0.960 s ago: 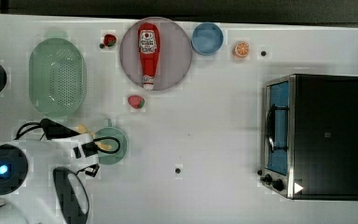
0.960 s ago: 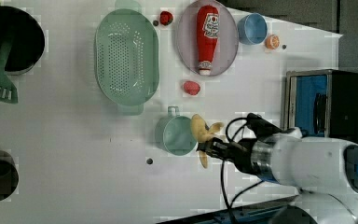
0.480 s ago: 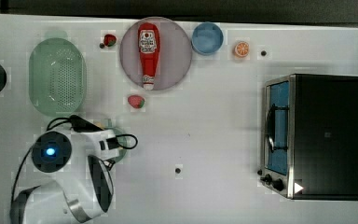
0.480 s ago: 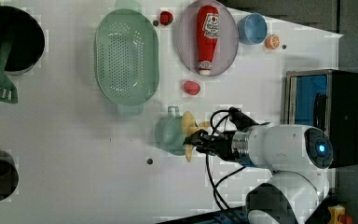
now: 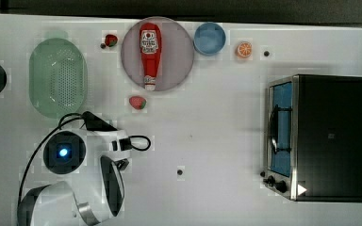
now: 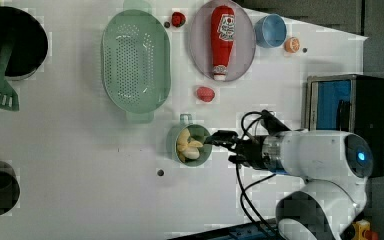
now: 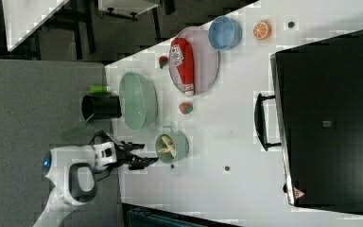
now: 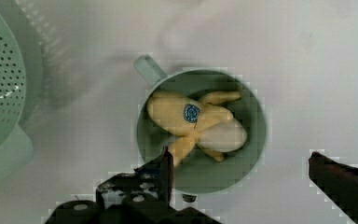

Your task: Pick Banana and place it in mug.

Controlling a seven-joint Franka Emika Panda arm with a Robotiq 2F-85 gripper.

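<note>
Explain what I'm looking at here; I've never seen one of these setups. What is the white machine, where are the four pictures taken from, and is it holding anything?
The white machine is a single robot arm with a two-fingered hand at its end. Three pictures come from cameras fixed off the arm, looking down on a white table; the fourth comes from a camera on the wrist, looking past the fingers.

On the table are a teal mug, a pale-green colander, a plate with a ketchup bottle, a blue bowl, two strawberries, an orange slice and a toaster oven.

The hand holds nothing: its fingers stand wide apart, and the banana lies inside the mug, so the placing looks done.
</note>
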